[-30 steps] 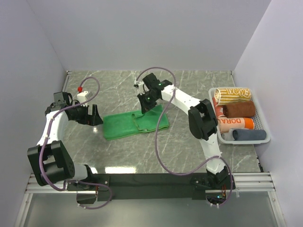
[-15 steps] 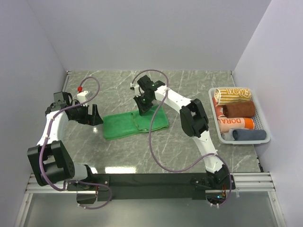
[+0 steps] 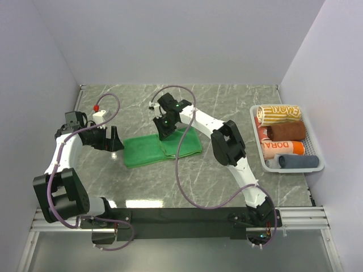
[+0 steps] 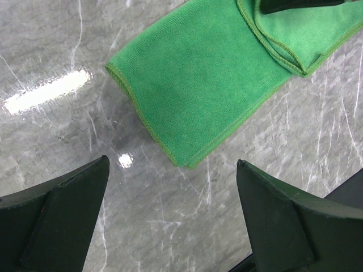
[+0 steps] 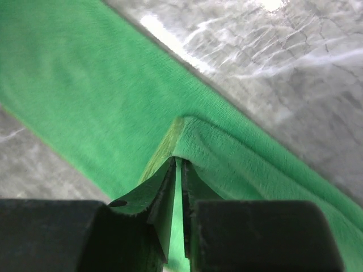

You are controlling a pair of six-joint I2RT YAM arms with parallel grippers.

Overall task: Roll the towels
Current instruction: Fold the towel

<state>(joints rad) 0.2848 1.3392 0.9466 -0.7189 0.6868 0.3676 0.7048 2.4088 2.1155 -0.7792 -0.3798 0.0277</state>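
The bright green towel (image 3: 161, 147) lies folded in a long strip at the middle of the table; it also shows in the left wrist view (image 4: 210, 73) and the right wrist view (image 5: 85, 107). My right gripper (image 3: 163, 128) is shut and empty at the edge of the towel's folded-over flap. My left gripper (image 3: 113, 139) is open and empty just left of the towel's left end, raised over the table (image 4: 181, 226). The fellow towels lie rolled in a basket.
A white basket (image 3: 315, 165) at the right edge holds rolled towels: yellow-striped (image 3: 278, 113), brown (image 3: 286, 131), orange-lettered (image 3: 283, 148) and blue-grey (image 3: 298, 161). A small white object with a red cap (image 3: 100, 110) is part of my left arm's wrist. Walls close in on three sides.
My right gripper has moved left and down over the towel. The left arm has not moved.
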